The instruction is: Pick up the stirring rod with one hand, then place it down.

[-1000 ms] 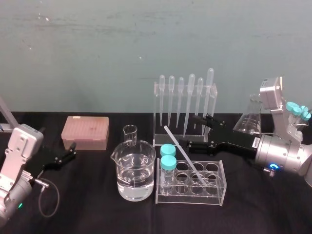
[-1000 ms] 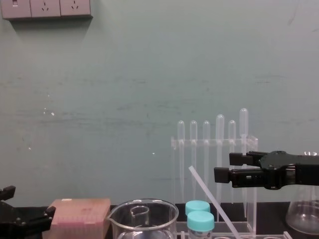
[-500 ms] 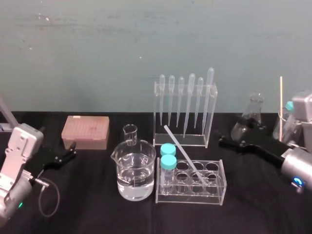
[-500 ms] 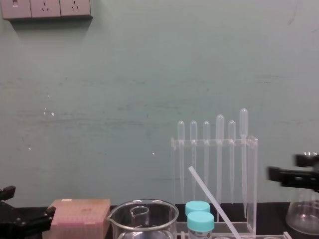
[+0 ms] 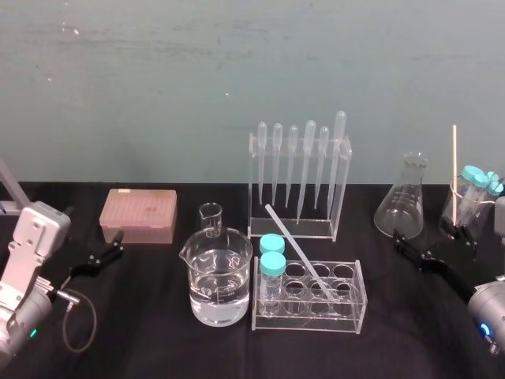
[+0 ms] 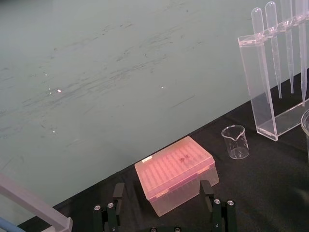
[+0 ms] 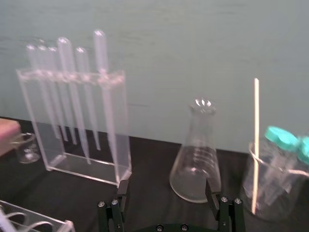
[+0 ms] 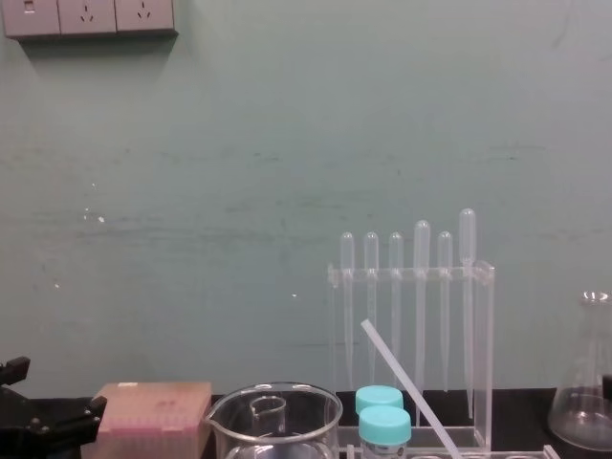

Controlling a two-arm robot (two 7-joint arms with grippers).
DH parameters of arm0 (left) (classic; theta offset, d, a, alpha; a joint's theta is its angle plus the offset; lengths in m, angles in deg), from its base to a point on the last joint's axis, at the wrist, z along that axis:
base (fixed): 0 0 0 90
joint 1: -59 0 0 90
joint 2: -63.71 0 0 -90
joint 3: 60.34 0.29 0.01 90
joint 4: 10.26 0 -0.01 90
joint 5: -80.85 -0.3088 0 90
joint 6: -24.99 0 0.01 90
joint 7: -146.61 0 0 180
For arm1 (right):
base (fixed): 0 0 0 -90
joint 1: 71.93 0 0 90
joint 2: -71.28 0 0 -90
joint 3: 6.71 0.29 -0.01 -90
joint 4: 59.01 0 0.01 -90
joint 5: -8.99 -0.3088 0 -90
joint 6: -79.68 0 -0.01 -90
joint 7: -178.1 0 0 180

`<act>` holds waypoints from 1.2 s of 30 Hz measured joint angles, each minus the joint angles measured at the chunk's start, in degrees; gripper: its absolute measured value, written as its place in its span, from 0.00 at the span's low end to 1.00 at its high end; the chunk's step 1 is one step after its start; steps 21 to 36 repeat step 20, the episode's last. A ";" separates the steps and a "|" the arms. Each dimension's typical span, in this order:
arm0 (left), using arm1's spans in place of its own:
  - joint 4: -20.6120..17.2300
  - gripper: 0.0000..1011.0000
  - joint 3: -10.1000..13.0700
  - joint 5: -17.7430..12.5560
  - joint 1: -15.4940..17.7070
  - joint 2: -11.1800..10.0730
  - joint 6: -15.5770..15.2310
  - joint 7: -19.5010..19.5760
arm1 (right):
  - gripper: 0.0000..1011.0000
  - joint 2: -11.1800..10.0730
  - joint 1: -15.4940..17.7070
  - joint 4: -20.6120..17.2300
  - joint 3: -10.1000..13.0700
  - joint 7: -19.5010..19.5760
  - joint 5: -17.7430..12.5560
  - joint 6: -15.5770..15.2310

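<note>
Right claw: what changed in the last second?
The black right claw drew back rightward, from beside the clear pipette rack to just in front of the glass conical flask, open and empty. Unchanged: the translucent white stirring rod leaning in the clear test-tube rack; the left claw parked, open.

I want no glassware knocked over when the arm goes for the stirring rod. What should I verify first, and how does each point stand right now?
1. Stirring rod reachable: it leans in the tube rack with its upper end free. Ok.
2. Right claw open and empty. Ok.
3. Right claw's path: the conical flask stands close ahead of it. Not ok; go around it.
4. Room behind the rod: the pipette rack stands just behind it. Cannot tell how wide the gap is.
5. Left claw parked at the far left by the pink box. Ok.
</note>
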 joint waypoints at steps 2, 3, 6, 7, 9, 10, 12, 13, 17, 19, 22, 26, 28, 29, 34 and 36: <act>0.00 0.99 0.00 0.00 0.00 0.00 0.00 0.00 | 0.99 0.55 -0.11 0.87 0.09 0.58 0.51 0.17; 0.00 0.99 0.00 0.00 0.00 0.00 0.00 0.00 | 0.99 0.98 -0.30 1.50 0.20 1.01 0.99 0.34; 0.00 0.99 0.00 0.00 0.00 0.00 0.00 0.00 | 0.99 1.24 -0.42 1.89 0.24 1.26 1.23 0.42; 0.00 0.99 0.00 0.00 0.00 0.00 0.00 0.00 | 0.99 1.19 -0.43 1.85 0.25 1.24 1.19 0.42; 0.00 0.99 0.00 0.00 0.00 0.00 0.00 0.00 | 0.99 1.14 -0.42 1.78 0.24 1.17 1.13 0.42; 0.00 0.99 0.00 0.00 0.00 0.00 0.00 0.00 | 0.99 1.12 -0.43 1.75 0.23 1.14 1.12 0.41; 0.00 0.99 0.00 0.00 0.00 0.00 0.00 0.00 | 0.99 1.09 -0.43 1.70 0.20 1.09 1.10 0.41; 0.00 0.99 0.00 0.00 0.00 0.00 0.00 0.00 | 0.99 1.04 -0.44 1.67 0.19 1.04 1.07 0.40; 0.00 0.99 0.00 0.00 0.00 0.00 0.00 0.00 | 0.99 0.98 -0.44 1.56 0.13 0.92 1.01 0.38; 0.00 0.99 0.00 0.00 0.00 0.00 0.00 0.00 | 0.99 0.95 -0.43 1.51 0.11 0.85 0.93 0.37; 0.00 0.99 0.00 0.00 0.00 0.00 0.00 0.00 | 0.99 0.94 -0.44 1.50 0.10 0.83 0.90 0.37; 0.00 0.99 0.00 0.00 0.00 0.00 0.00 0.00 | 0.99 0.94 -0.44 1.50 0.10 0.83 0.90 0.37; 0.00 0.99 0.00 0.00 0.00 0.00 0.00 0.00 | 0.99 0.94 -0.44 1.50 0.10 0.83 0.90 0.37; 0.00 0.99 0.00 0.00 0.00 0.00 0.00 0.00 | 0.99 0.94 -0.44 1.50 0.10 0.83 0.90 0.37; 0.00 0.99 0.00 0.00 0.00 0.00 0.00 0.00 | 0.99 0.94 -0.44 1.50 0.10 0.83 0.90 0.37; 0.00 0.99 0.00 0.00 0.00 0.00 0.00 0.00 | 0.99 0.94 -0.44 1.50 0.10 0.83 0.90 0.37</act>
